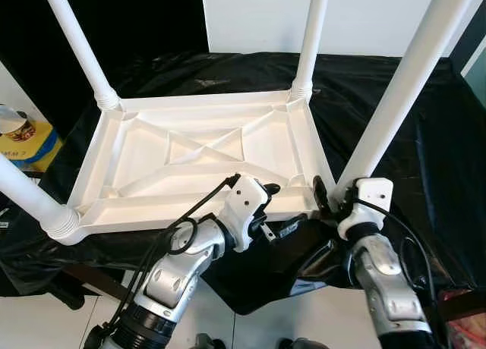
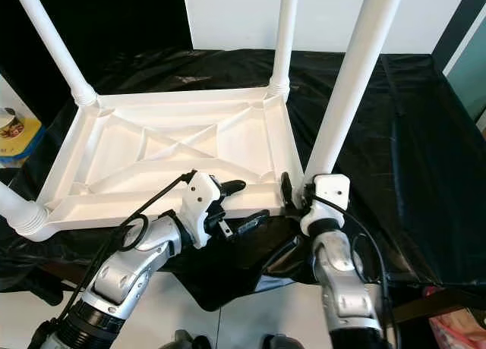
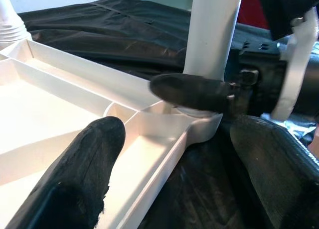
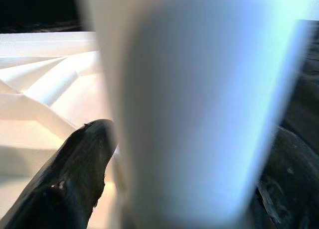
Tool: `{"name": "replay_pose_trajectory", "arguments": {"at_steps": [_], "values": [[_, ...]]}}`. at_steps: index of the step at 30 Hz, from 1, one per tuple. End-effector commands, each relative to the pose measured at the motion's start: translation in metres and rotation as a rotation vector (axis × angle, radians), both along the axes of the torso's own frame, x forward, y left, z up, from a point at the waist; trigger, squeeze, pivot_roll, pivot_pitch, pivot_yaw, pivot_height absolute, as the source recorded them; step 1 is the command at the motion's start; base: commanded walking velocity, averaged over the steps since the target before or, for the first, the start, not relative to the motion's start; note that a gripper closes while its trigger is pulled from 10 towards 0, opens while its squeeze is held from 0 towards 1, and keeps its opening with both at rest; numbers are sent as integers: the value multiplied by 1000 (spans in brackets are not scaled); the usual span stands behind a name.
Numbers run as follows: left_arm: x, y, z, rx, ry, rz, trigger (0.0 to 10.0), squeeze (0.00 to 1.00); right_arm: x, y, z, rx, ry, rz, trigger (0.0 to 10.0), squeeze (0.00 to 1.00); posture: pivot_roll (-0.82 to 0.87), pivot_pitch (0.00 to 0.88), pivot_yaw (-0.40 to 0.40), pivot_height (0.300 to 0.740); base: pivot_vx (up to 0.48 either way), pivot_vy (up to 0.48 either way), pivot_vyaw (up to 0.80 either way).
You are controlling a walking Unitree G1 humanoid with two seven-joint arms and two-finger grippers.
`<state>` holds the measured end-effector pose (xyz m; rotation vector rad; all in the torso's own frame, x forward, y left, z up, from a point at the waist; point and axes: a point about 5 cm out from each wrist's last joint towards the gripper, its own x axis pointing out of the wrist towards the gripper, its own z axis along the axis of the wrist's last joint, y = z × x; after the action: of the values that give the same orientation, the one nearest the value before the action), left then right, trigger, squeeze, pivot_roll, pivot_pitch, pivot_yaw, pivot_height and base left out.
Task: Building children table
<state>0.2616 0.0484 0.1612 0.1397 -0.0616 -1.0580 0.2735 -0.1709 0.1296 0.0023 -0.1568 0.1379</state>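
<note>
The white plastic table top [image 1: 190,155] lies upside down on a surface draped in black sheeting [image 1: 425,136], ribbed underside facing up. Four white legs stand up out of its corners: far-left leg [image 1: 76,42], far-right leg [image 1: 313,38], near-left leg [image 1: 30,201] leaning out toward the left edge, and the near-right leg [image 1: 406,80], tall and close to the camera.

Right gripper [image 1: 328,197] is down at the foot of that near-right leg, right at the corner socket. From the right wrist camera the leg sits squarely between the two black fingers [image 4: 75,174], one on each side of it, so the grip is open around the leg.

Left gripper [image 1: 275,209] is at the near rim of the table top, just left of the same corner. Its fingers [image 3: 84,169] are spread wide, one over the inside of the tray-like underside, the other outside over the black sheeting, with the rim running between them; whether either one touches the plastic I cannot tell.

Off to the far left, beyond the sheeting, a yellow and blue container [image 1: 26,140] with a round lid sits low beside the table
</note>
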Motion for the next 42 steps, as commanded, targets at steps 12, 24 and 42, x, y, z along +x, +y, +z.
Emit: {"name": "replay_pose_trajectory", "arguments": {"at_steps": [12, 24, 42], "values": [[-3, -2, 1, -4, 11, -27, 10000, 0, 4, -5, 11, -112, -17, 294, 10000, 0, -112, 132, 29, 740, 0, 0, 0], [-5, -2, 1, -3, 12, -24, 10000, 0, 11, -8, 4, -159, 24, 376, 2863, 0, -97, 134, 23, 740, 0, 0, 0], [-6, -3, -2, 4, 18, -33, 10000, 0, 10, -13, -13, -130, 104, 227, 10000, 0, -105, 117, 25, 740, 0, 0, 0]]}}
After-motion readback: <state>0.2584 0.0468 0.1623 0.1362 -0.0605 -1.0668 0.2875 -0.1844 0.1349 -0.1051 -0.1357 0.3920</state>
